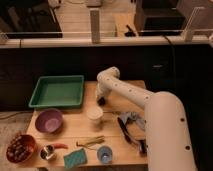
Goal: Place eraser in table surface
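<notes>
My white arm reaches from the right front across the table surface (pixel 75 131), a pale wooden top. Its gripper (pixel 102 100) points down at the table's back middle, just right of the green tray and behind the white cup. The gripper's own dark fingertip shows there, low on or just above the wood. Whether the eraser is held I cannot tell.
A green tray (pixel 57 91) lies back left, a white cup (pixel 95 114) mid-table, a purple bowl (pixel 49 120) left. At the front are a teal sponge (pixel 75 158), a blue cup (pixel 104 154), a metal cup (pixel 47 152) and a black-handled tool (pixel 126 131) with a small black piece (pixel 142 146).
</notes>
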Robot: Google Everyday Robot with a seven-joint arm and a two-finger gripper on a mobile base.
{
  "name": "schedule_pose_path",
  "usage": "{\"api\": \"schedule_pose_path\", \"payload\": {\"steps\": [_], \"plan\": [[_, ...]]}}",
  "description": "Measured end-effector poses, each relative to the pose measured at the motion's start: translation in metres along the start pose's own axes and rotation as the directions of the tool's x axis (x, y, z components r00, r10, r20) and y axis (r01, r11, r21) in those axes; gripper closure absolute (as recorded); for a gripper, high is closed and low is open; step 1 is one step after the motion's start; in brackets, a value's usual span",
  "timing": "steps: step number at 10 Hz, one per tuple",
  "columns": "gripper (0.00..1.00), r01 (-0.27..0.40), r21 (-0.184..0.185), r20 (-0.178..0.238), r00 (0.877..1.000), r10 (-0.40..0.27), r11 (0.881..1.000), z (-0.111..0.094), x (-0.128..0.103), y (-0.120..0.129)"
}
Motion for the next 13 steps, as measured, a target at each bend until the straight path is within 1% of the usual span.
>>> {"api": "schedule_pose_path", "payload": {"steps": [1, 2, 4, 5, 6, 7, 8, 10, 11, 12, 13], "plan": [[0.96, 0.001, 0.0, 0.0, 1.0, -0.001, 1.0, -0.002, 0.0, 0.0], [0.99, 0.002, 0.0, 0.001, 1.0, -0.002, 1.0, -0.003, -0.001, 0.0], [1.0, 0.004, 0.0, 0.004, 1.0, -0.004, 1.0, -0.004, -0.002, -0.001], [1.0, 0.005, 0.005, 0.003, 1.0, -0.005, 1.0, -0.007, -0.006, -0.001], [1.0, 0.003, 0.019, -0.012, 1.0, -0.003, 1.0, -0.017, -0.007, 0.0], [0.98, 0.003, 0.035, -0.029, 1.0, -0.002, 0.999, -0.034, -0.009, 0.0], [0.93, 0.008, 0.054, -0.046, 0.999, -0.005, 0.999, -0.056, -0.008, -0.002], [0.92, 0.016, 0.09, -0.068, 0.998, -0.009, 0.996, -0.094, -0.009, -0.005], [0.9, 0.014, 0.113, -0.083, 0.997, -0.005, 0.993, -0.113, -0.01, -0.003], [0.87, 0.015, 0.122, -0.093, 0.996, -0.003, 0.992, -0.121, -0.011, -0.002], [0.86, 0.02, 0.121, -0.105, 0.994, -0.008, 0.992, -0.127, -0.012, -0.001]]}}
